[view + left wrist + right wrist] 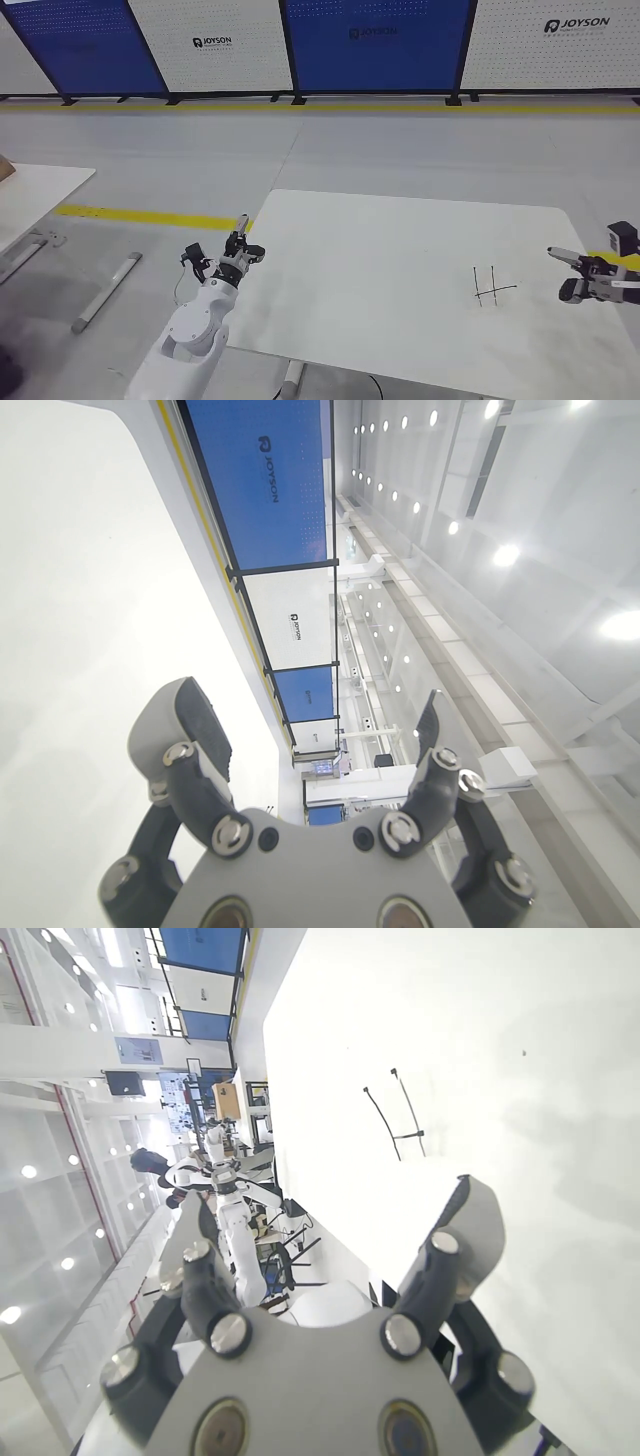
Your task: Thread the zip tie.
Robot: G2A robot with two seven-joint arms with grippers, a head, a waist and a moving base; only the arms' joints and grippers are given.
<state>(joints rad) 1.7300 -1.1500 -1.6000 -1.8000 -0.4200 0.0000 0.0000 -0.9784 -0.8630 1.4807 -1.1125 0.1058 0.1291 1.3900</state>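
Blue and white partition panels are lining the far side of the hall behind a white tabletop. Black zip ties, two side by side with a third crossing them, are lying flat toward the tabletop's right side. The left arm is hanging at the left edge, wrist angling up toward the panels, jaws standing wide and gripping nothing. The right arm is sitting at the right edge, pointing inward, near the ties but apart, jaws likewise spread wide and empty.
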